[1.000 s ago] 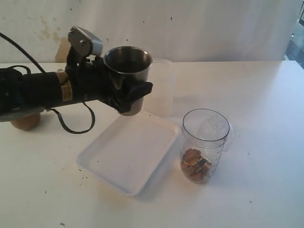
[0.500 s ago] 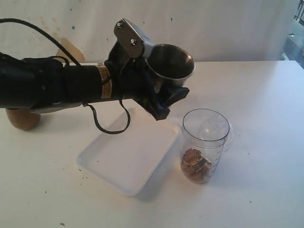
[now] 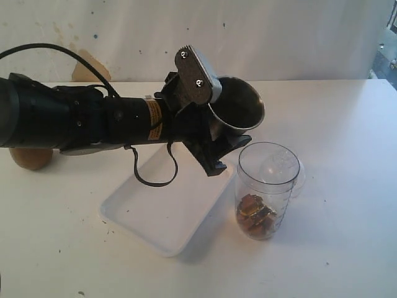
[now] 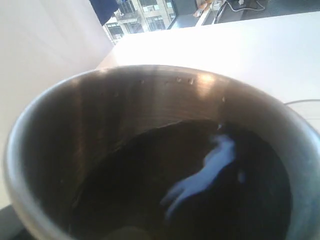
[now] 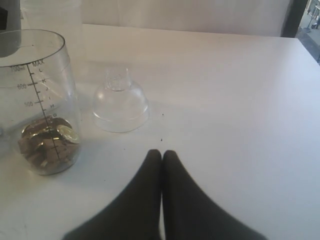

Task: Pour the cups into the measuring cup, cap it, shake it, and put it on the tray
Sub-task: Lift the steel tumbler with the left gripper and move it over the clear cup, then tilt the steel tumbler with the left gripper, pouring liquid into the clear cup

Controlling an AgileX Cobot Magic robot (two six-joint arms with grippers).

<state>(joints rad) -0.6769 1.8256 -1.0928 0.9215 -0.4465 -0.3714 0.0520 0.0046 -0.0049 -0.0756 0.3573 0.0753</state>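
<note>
My left gripper [image 3: 218,138] is shut on the brushed-steel tumbler [image 3: 239,107], one of the cups, and holds it tilted just up and left of the measuring cup's rim. In the left wrist view the tumbler [image 4: 125,115] fills the frame, dark inside, and hides the fingers. The clear measuring cup [image 3: 267,180] [image 5: 42,95] stands on the table with brown and shiny pieces at its bottom. The clear dome cap [image 5: 120,102] [image 3: 300,180] lies just behind it. The wooden cup [image 3: 30,158] peeks out under my left arm. My right gripper [image 5: 161,155] is shut and empty, well above the table, out of the exterior view.
The white tray [image 3: 149,217] lies left of the measuring cup, partly under my left arm [image 3: 74,121]. A frosted container [image 5: 50,12] stands behind the measuring cup. A white wall [image 3: 298,37] runs along the table's back edge.
My left arm has carried the steel tumbler to the right, from over the tray's back edge to beside the measuring cup, and tipped it toward that cup. The right gripper stayed still.
</note>
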